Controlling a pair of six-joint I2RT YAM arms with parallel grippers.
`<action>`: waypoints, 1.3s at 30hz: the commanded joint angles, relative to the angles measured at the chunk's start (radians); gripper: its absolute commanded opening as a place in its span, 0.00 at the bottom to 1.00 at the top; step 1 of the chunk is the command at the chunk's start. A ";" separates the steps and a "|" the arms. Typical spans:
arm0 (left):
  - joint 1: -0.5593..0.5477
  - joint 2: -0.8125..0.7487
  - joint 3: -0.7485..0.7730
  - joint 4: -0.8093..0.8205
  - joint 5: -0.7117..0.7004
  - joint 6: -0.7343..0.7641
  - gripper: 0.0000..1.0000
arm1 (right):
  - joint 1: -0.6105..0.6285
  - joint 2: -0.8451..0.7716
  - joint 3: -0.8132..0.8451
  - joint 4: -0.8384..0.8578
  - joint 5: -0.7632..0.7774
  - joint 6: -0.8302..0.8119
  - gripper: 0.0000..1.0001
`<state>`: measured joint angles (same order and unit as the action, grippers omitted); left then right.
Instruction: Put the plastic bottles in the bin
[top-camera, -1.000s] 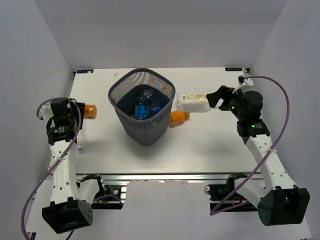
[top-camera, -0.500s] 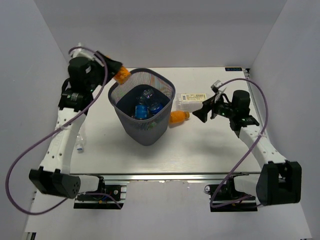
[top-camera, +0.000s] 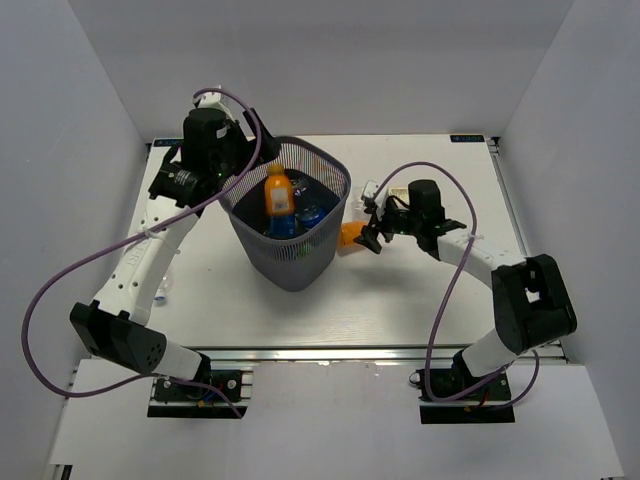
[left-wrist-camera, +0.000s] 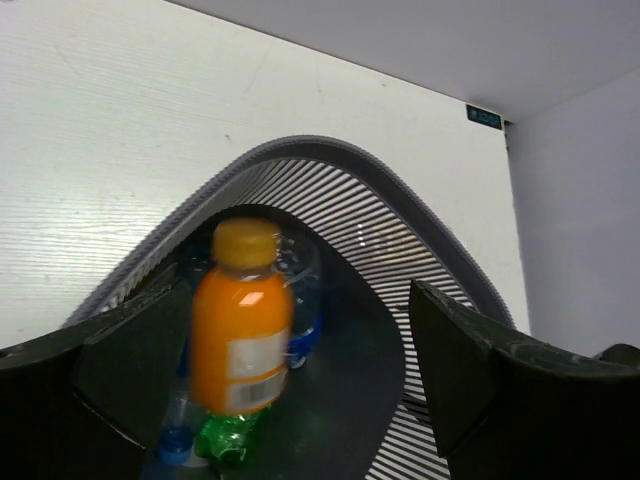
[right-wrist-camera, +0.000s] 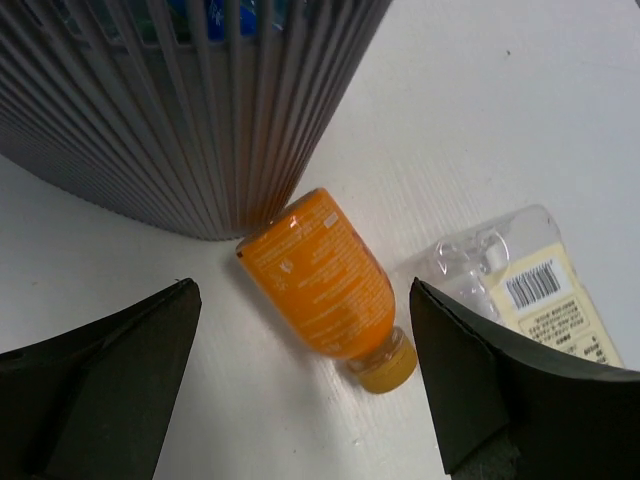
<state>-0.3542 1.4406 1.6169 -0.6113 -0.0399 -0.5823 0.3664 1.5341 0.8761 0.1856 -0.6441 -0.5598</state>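
Note:
The dark grey mesh bin (top-camera: 243, 243) stands at the table's middle. My left gripper (top-camera: 252, 158) is open over its rim. An orange bottle (top-camera: 277, 195) is loose inside the bin, blurred in the left wrist view (left-wrist-camera: 240, 320), above a green bottle (left-wrist-camera: 225, 440) and a clear blue-labelled bottle (left-wrist-camera: 303, 300). My right gripper (top-camera: 368, 232) is open just above a second orange bottle (right-wrist-camera: 325, 285), which lies on the table against the bin wall (right-wrist-camera: 200, 100). A clear white-labelled bottle (right-wrist-camera: 525, 285) lies beside it. A small clear bottle (top-camera: 160, 290) lies at the table's left edge.
White walls close in the table on the left, right and back. The right arm's cable (top-camera: 445, 290) loops over the table's right half. The left arm's cable (top-camera: 60, 290) hangs out past the left edge.
My left arm swung from the table's left edge to the bin and let go of its orange bottle, now inside the bin. My right gripper moved left to the orange bottle beside the bin.

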 joint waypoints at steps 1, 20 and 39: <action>0.004 -0.058 0.029 -0.024 -0.078 0.038 0.98 | 0.026 0.021 0.050 0.067 0.049 -0.107 0.89; 0.446 -0.157 -0.303 -0.068 -0.138 -0.198 0.98 | 0.072 0.251 0.213 -0.175 0.057 -0.447 0.89; 0.600 -0.264 -0.589 -0.094 -0.233 -0.326 0.98 | 0.081 0.391 0.362 -0.331 0.044 -0.404 0.56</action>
<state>0.2409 1.2160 1.0458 -0.7040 -0.2337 -0.8921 0.4339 1.9308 1.1843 -0.0917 -0.5892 -0.9550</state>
